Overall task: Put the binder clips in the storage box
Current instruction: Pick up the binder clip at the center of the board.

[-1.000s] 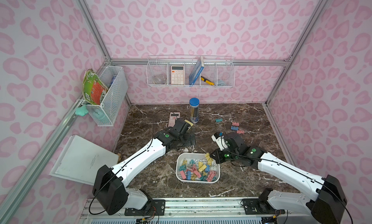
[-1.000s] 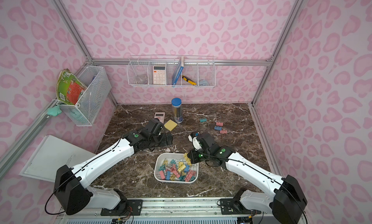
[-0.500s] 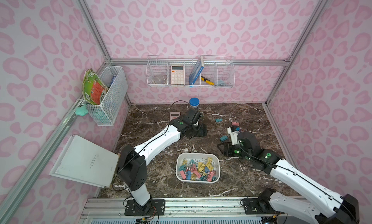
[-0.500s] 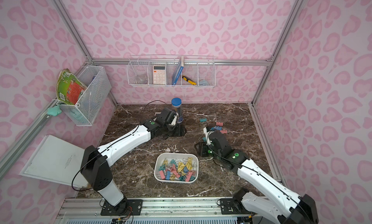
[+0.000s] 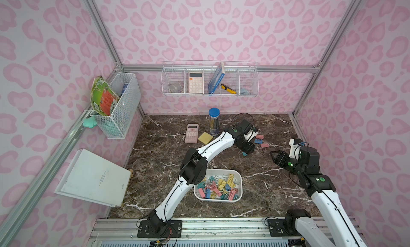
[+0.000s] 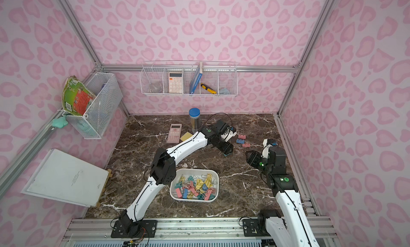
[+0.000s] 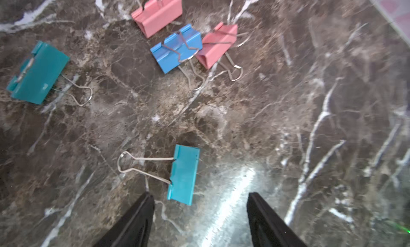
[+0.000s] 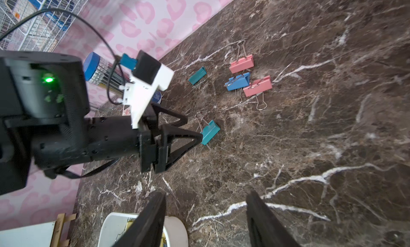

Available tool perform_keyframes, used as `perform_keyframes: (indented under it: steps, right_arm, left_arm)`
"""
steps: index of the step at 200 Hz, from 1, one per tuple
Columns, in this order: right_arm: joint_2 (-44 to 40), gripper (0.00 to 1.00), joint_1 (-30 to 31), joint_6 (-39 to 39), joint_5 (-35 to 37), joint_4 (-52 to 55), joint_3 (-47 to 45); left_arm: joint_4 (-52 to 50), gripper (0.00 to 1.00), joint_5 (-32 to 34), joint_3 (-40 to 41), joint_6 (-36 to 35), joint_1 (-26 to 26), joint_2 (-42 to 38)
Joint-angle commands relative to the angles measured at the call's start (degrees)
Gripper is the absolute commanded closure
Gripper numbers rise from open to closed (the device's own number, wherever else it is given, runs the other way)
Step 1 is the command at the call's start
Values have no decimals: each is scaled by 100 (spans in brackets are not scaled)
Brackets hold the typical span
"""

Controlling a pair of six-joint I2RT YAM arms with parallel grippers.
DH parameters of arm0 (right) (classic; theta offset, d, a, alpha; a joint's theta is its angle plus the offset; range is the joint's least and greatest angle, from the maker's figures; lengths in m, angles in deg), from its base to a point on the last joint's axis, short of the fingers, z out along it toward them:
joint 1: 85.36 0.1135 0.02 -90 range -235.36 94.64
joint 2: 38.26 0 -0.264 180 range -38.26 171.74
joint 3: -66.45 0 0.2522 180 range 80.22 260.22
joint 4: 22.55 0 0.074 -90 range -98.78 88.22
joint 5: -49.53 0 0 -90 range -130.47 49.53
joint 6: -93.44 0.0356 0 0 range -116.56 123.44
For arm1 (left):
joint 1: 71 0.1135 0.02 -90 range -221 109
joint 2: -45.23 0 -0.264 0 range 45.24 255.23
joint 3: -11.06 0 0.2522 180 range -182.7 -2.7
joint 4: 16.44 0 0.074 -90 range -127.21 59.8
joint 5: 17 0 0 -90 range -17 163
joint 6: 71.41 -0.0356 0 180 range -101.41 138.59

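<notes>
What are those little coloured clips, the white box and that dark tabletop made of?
The teal clip looks like folded sheet metal with matte paint: crisp bends, flat faces. Its wire handles look bare, silvery metal. The storage box seems moulded white plastic, smooth with rounded corners. The tabletop looks like polished brown marble, veined and reflective, though it could be a printed laminate.

Bright, even light leaves only faint shadows in both top views, stretched at their edges, while the left wrist view shows slightly blurred binder clips (image 7: 176, 49) and white glare on the tabletop (image 7: 228, 190).
</notes>
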Motion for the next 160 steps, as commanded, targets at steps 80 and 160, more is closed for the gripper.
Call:
perform_keyframes:
  steps: [80, 160]
  right_arm:
    - [192, 39, 73, 20, -433, -508, -216]
    - [221, 39, 72, 13, -450, -501, -153]
  left_arm:
    - [-236, 39, -114, -419, -752, 29, 686]
    - [-483, 55, 353, -532, -1042, -79, 1005]
